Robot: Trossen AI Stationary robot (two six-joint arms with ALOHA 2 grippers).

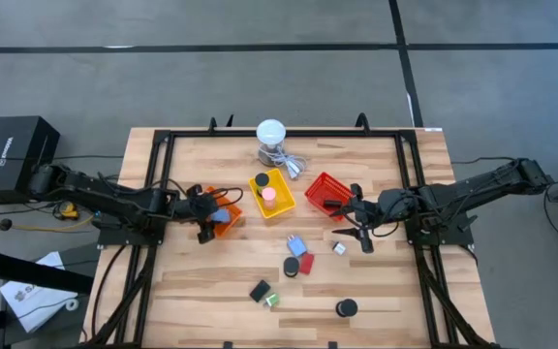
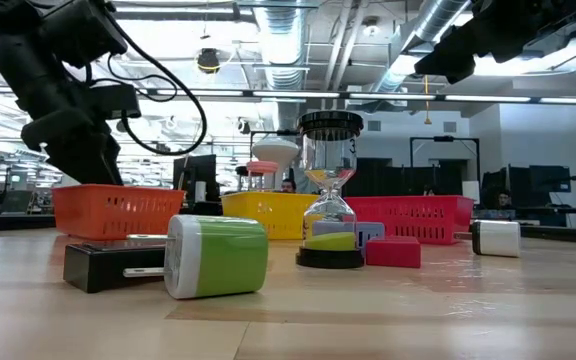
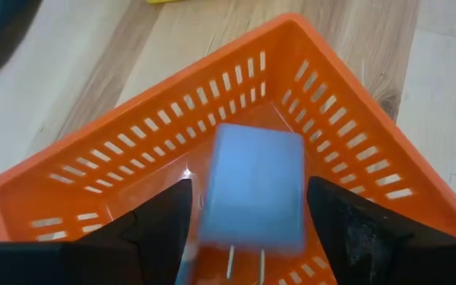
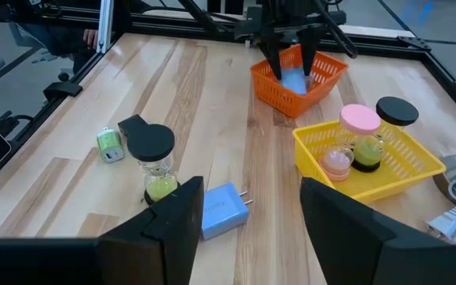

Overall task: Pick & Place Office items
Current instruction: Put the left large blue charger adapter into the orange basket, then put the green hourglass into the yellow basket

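Placement under way: the left gripper [image 3: 244,237] hangs over the orange basket [image 3: 117,170], a light-blue plug adapter [image 3: 252,190] sitting between its spread fingers, prongs pointing back toward the wrist. Whether the fingers are pinching the adapter or have just let go is hard to say; the blurred adapter looks loose between them. Seen from the other arm, the adapter [image 4: 295,79] sits at the basket's [image 4: 323,75] rim level, so a clean finish likely means releasing over the basket's middle and lifting straight up, clear of the mesh walls.

The right gripper [image 1: 361,233] waits with fingers apart just in front of the red basket [image 1: 323,189]. Loose on the table are a second blue adapter [image 4: 224,210], a small sand timer with a black cap [image 4: 155,162], a green-and-white charger [image 4: 109,144], a red block [image 1: 306,263] and a black disc [image 1: 346,308]. The yellow basket [image 4: 406,170] already holds pink-capped [image 4: 359,119] and black-capped [image 4: 396,109] timers.
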